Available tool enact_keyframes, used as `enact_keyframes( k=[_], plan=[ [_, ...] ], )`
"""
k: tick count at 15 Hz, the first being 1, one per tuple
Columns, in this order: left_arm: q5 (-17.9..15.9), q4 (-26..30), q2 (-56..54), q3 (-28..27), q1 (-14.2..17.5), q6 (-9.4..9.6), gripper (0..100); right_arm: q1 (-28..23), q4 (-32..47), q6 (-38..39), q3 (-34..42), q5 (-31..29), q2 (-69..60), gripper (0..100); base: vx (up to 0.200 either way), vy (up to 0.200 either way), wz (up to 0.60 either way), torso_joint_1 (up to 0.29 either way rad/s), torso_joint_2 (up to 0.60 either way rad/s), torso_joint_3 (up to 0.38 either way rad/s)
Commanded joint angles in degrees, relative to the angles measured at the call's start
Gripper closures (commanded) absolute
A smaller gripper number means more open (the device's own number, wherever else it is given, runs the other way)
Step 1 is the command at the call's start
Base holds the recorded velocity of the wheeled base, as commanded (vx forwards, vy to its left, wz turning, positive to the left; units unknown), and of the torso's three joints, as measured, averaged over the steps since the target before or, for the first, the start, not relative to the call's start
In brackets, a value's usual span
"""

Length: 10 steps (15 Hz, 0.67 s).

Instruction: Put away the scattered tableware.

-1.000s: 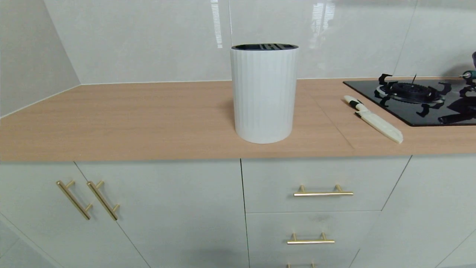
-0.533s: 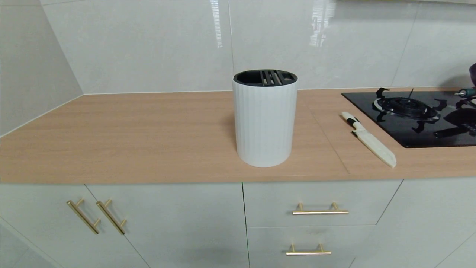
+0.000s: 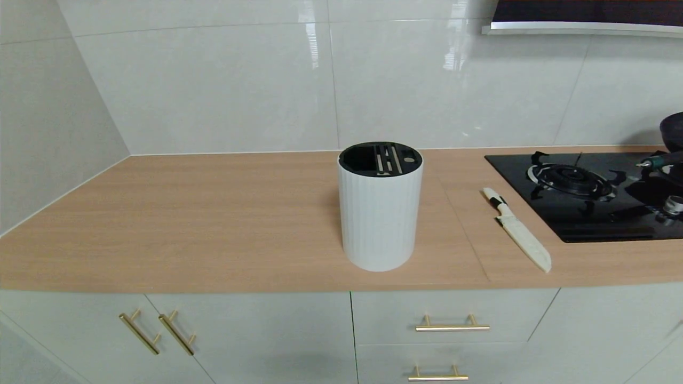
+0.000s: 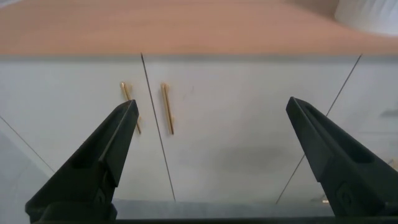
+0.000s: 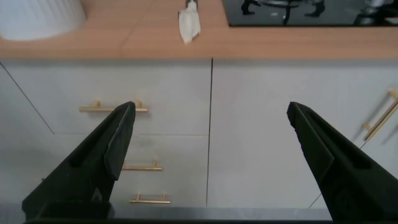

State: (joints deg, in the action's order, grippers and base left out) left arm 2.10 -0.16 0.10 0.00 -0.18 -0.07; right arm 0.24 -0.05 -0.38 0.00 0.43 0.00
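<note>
Viewpoint is raised, knife block (image 3: 380,213) is seen from higher, slotted top exposed, range hood (image 3: 581,21) is brought into view.

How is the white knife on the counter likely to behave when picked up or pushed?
The knife looks rigid, so it should probably lift without drooping. It lies flat on the wooden counter, so gripping its thin blade may be awkward; the thicker handle end seems easier. Rolling looks unlikely, though it might slide if nudged.

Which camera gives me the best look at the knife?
Head view: the whole knife lies flat on the counter between the white holder and the hob. The right wrist view catches mainly its blade; the left wrist view faces cabinet doors.
</note>
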Motion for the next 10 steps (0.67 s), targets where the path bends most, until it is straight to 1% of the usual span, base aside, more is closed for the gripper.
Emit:
enact_keyframes(
  k=[1, 10],
  plan=[
    [0.01, -0.02, -0.01, 0.0, 0.01, -0.01, 0, 0.02, -0.04, -0.06, 0.0, 0.01, 0.09, 0, 0.0, 0.0, 0.0, 0.251, -0.52, -0.281],
    [0.01, -0.02, -0.01, 0.0, 0.01, -0.01, 0, 0.02, -0.04, 0.03, 0.0, 0.01, 0.09, 0, 0.0, 0.0, 0.0, 0.276, -0.57, -0.299]
  ],
)
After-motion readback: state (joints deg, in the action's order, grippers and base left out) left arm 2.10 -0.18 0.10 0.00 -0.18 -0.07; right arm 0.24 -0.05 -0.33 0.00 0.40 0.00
